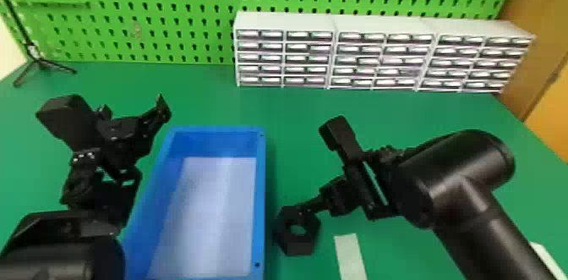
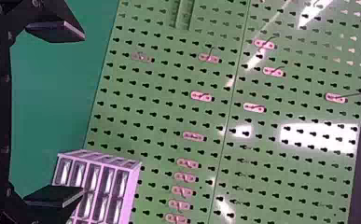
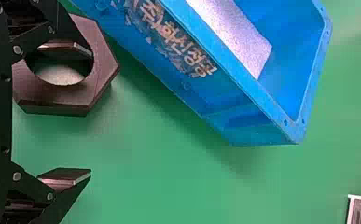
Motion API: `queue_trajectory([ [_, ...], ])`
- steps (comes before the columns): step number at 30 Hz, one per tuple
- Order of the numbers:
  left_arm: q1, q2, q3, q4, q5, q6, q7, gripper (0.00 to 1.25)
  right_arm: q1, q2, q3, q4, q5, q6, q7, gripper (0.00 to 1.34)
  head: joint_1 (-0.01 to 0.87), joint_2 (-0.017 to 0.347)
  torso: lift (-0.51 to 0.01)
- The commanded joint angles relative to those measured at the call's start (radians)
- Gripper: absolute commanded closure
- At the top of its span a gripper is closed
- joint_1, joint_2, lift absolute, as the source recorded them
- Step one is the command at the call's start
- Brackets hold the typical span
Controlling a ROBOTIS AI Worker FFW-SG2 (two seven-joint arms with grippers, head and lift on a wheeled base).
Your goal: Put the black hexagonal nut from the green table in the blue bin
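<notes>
— Spotted the black hexagonal nut (image 1: pixel 296 245)?

— Spotted it outside the blue bin (image 1: pixel 260 199), just beside the right-hand wall, over the green table (image 1: pixel 291 131). Couldn't tell whether resting flat or raised slightly.

— Checked the right gripper (image 1: pixel 306 208)?

— Checked in the right wrist view, too. Found both fingers (image 3: pixel 68 178) spread wide: one overlapping the nut and reaching across the central hole, the other well apart from it. Saw nothing clamped between them. Couldn't tell about contact at the hole.

— And the left gripper (image 1: pixel 146 140)? Looked there as well?

— Looked, yes. Found it above the table, on the bin's left side, near the far end. Saw the fingers wide apart in the left wrist view, gripping nothing.

— Noticed anything inside the bin?

— Noticed a pale sheet (image 1: pixel 211 203) lying along the bottom.

— Noted the rest?

— Noted a whitish strip (image 1: pixel 350 258) on the table near the nut, white drawer units (image 1: pixel 384 25) along the back, a green pegboard (image 1: pixel 169 4) behind them, and a black tripod (image 1: pixel 39 61) at the far left.
</notes>
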Motion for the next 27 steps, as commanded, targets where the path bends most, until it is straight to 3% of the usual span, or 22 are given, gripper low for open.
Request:
queue_trajectory([
  [1, 0.0, 0.0, 0.0, 0.0, 0.001, 0.0, 0.0, 0.13, 0.002, -0.004, 0.003, 0.009, 0.001, -0.001, 0.004, 0.38, 0.692, 0.008, -0.097],
  [27, -0.003, 0.0, 0.0, 0.0, 0.001, 0.0, 0.0, 0.13, -0.002, -0.001, 0.023, 0.071, 0.092, -0.039, 0.095, 0.38, 0.692, 0.008, -0.097],
])
